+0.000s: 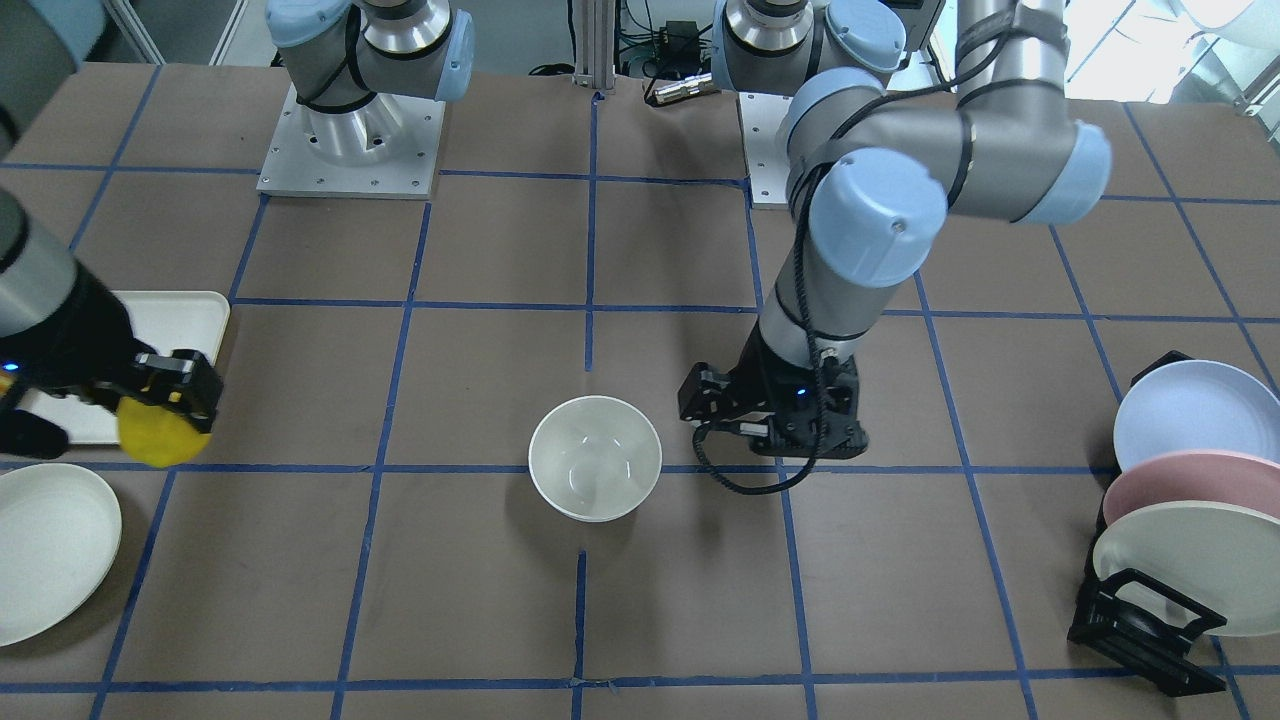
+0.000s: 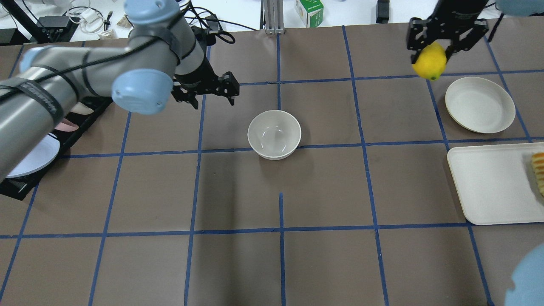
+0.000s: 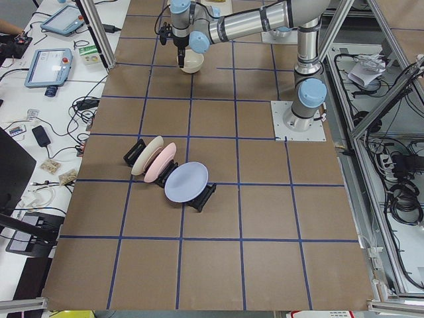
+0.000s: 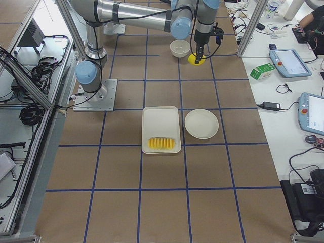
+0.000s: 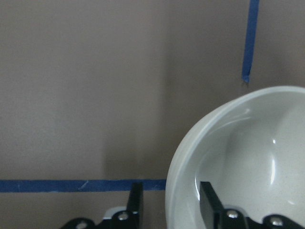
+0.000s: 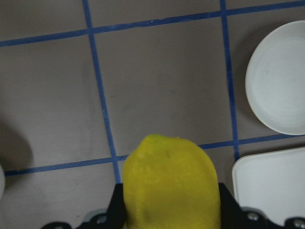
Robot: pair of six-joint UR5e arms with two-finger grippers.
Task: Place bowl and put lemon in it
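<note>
The off-white bowl (image 2: 274, 134) stands upright and empty on the brown table near its middle; it also shows in the front view (image 1: 595, 471). My left gripper (image 2: 214, 98) is open and empty, raised beside the bowl on my left. In the left wrist view its fingers (image 5: 136, 204) show at the bottom edge by the bowl's rim (image 5: 190, 157), without gripping it. My right gripper (image 2: 430, 52) is shut on the yellow lemon (image 2: 429, 63) and holds it in the air far to my right of the bowl, near a flat plate. The lemon fills the bottom middle of the right wrist view (image 6: 171, 186).
A flat white plate (image 2: 479, 104) lies beside the lemon. A white tray (image 2: 488, 187) with a ridged bread roll lies nearer my base. A black rack of pastel plates (image 1: 1185, 490) stands at my far left.
</note>
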